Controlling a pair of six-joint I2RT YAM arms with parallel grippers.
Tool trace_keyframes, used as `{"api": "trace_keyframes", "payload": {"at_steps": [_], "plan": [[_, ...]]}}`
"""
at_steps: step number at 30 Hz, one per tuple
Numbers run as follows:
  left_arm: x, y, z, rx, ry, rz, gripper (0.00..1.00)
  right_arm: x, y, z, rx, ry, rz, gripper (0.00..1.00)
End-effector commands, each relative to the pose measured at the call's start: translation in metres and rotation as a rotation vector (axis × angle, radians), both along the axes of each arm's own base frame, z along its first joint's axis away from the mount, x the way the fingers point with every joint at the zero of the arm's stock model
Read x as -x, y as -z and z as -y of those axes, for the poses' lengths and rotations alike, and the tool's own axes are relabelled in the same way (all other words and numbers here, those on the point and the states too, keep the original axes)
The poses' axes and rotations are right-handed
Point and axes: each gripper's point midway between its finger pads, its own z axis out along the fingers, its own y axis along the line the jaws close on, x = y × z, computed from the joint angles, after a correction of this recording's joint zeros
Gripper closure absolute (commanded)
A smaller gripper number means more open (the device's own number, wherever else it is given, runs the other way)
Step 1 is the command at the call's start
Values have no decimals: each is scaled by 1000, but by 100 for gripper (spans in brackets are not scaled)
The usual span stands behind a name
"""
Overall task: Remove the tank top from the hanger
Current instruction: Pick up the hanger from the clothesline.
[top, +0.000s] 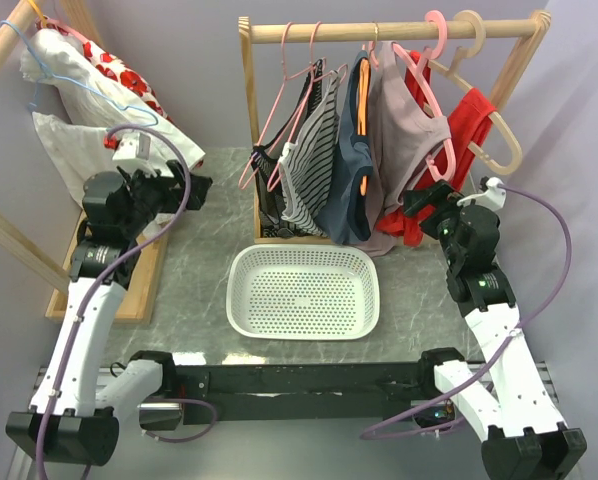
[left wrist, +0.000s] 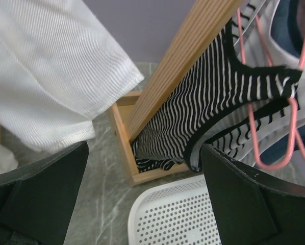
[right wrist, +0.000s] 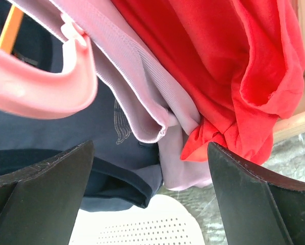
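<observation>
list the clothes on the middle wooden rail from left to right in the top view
black-and-white striped fabric top → navy blue fabric top → mauve fabric tank top → red fabric top

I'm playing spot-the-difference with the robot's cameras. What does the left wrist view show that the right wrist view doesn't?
Only the left wrist view shows the black-and-white striped tank top by a thin pink hanger, the wooden rack post and a white garment. Only the right wrist view shows the red garment, the mauve top and a thick pink plastic hanger. Both show the white perforated basket, the grey table and a wide-open pincer: the left pincer in one, the right pincer in the other.
</observation>
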Motion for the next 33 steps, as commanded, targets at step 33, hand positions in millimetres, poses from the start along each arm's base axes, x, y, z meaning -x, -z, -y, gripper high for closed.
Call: {"api": "trace_keyframes", "payload": {"at_steps": [33], "plan": [[-13,-90,108,-8,257,245,1,0,-21,-8,-3,-49,33,0]]}}
